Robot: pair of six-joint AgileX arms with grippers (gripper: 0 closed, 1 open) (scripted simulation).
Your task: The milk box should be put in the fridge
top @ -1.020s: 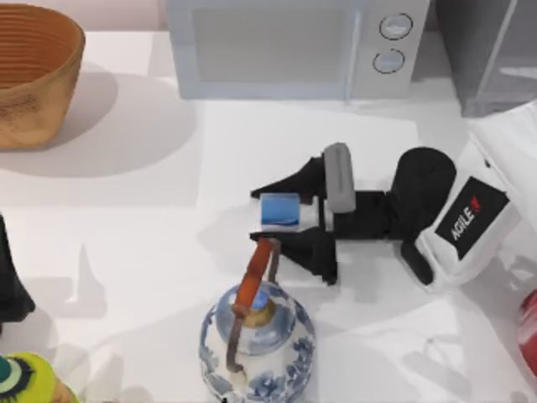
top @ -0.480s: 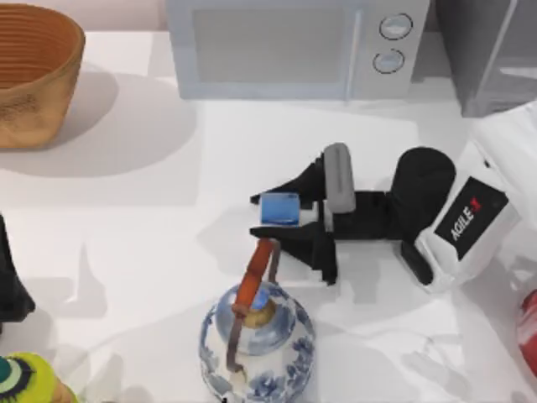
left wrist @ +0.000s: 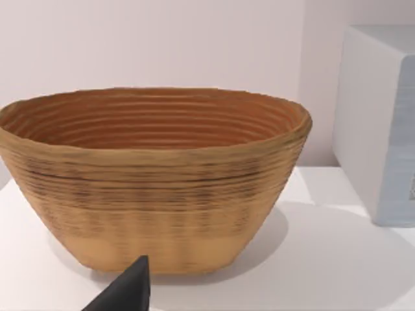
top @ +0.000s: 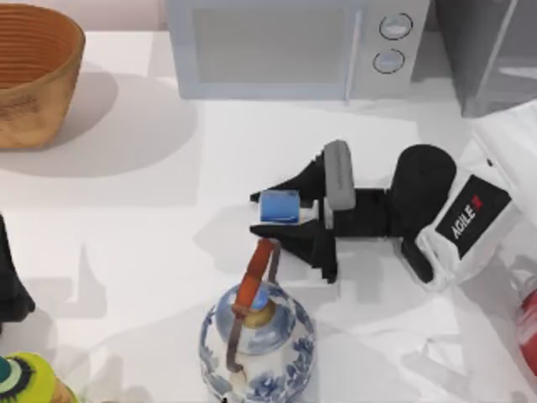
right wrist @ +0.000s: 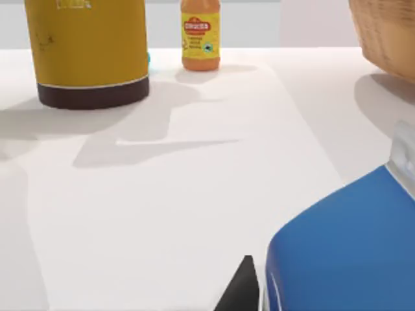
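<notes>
milk box (top: 280,206): mid-table, blue top up, sitting between the two black fingers of the right gripper (top: 283,217); big blue slab of it up close in the right wrist view too (right wrist: 343,253)
right gripper: pinched onto the carton from both sides, fingers snug against it by the look of the top view; no idea whether it's off the table yet
left arm: parked at the left edge (top: 10,277); a single black fingertip (left wrist: 126,291) pointing at the basket (left wrist: 155,175); can't tell spread or pressed together
step: looks like grab done, carry not started; basically early days
fridge (top: 491,54): dark grey box at the far right corner, just beside the microwave (top: 294,46); door panel looks closed from here, hard to be sure
next move: probably straight up first, then swing toward the far right corner; door likely needs sorting before anything goes in
tight spots: teapot (top: 256,336) handle just beside the near finger, so no dragging that way; microwave front along the far side
open room: bare white table (top: 126,218) to the left; some clear strip between gripper and microwave
</notes>
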